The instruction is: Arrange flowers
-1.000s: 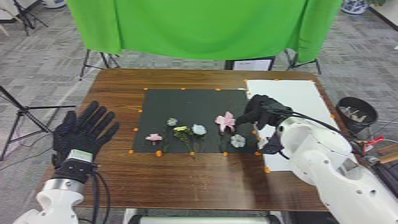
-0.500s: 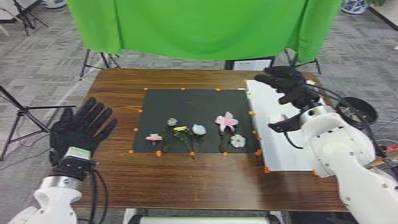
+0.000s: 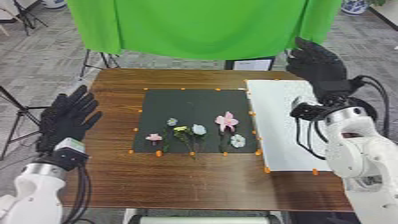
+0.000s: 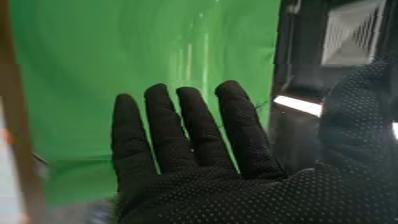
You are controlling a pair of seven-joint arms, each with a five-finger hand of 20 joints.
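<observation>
Flowers (image 3: 226, 121): handling and grip
We find them spread on the black mat (image 3: 164, 105), to the left of the right hand (image 3: 318, 67) and nearer us, and to the right of the left hand (image 3: 60, 122); we judge them light, with petals (image 3: 236, 141) easily crushed and stems (image 3: 189, 145) thin and pliable, so we should pinch a stem lightly, clear of the bloom; both hands are empty, fingers extended
</observation>
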